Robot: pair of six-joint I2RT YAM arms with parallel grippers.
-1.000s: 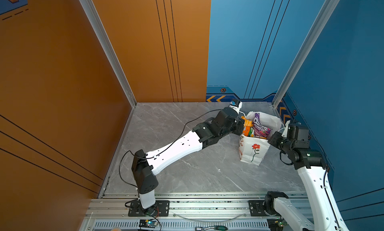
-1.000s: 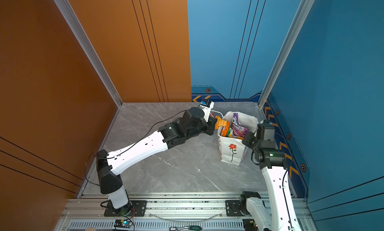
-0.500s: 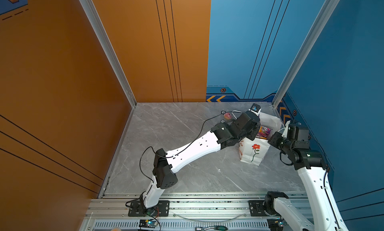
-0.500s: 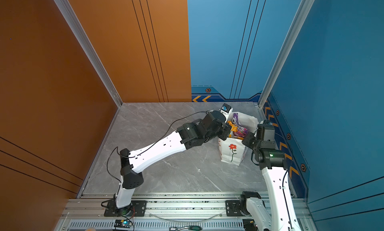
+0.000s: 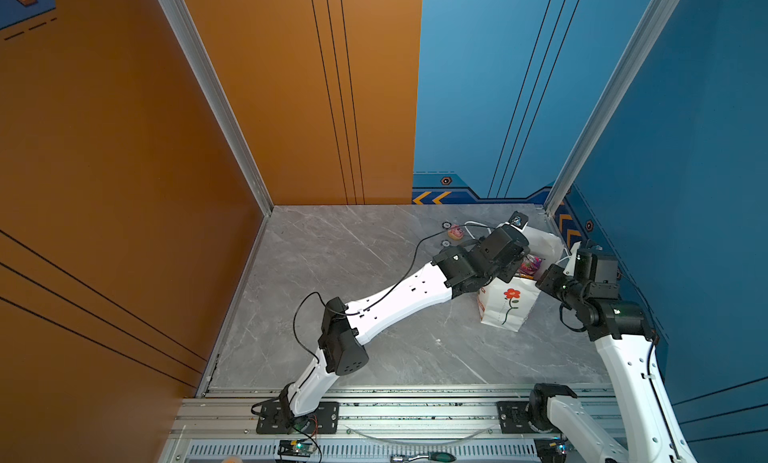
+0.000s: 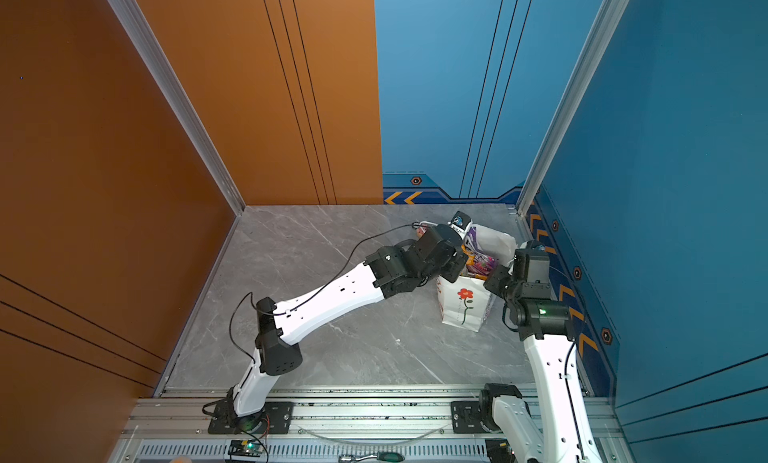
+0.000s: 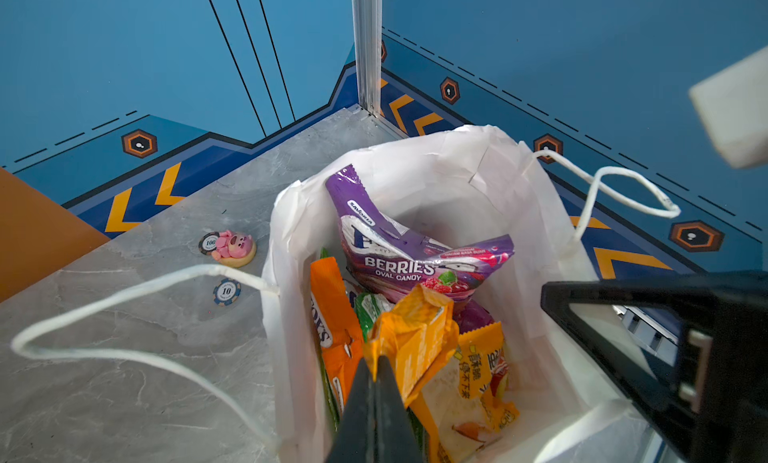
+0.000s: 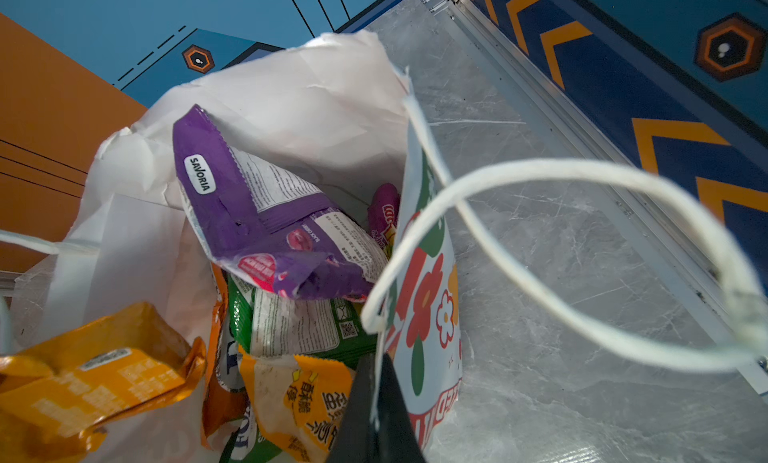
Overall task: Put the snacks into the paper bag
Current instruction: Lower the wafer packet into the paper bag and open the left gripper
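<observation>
The white paper bag (image 5: 505, 311) (image 6: 461, 311) stands upright at the back right of the floor, with a red flower on its front. In the left wrist view my left gripper (image 7: 376, 363) is shut on the corner of a small orange snack packet (image 7: 411, 332), which hangs just above the bag's open mouth (image 7: 436, 170). Inside lie several snacks: a purple berries packet (image 7: 399, 249), orange ones (image 7: 332, 315) and a green one (image 7: 370, 311). My right gripper (image 8: 376, 359) is shut on the bag's rim, holding its printed wall (image 8: 424, 274).
A pink toy figure (image 7: 232, 247) and two poker chips (image 7: 226, 291) (image 7: 209, 242) lie on the grey floor just left of the bag. Its cord handles (image 7: 124, 298) (image 7: 623, 178) loop outward. The blue wall and corner post (image 7: 366, 45) stand close behind.
My left arm has swung right, carrying the orange packet from beside the bag to over its mouth. The right arm and the bag have stayed still.
</observation>
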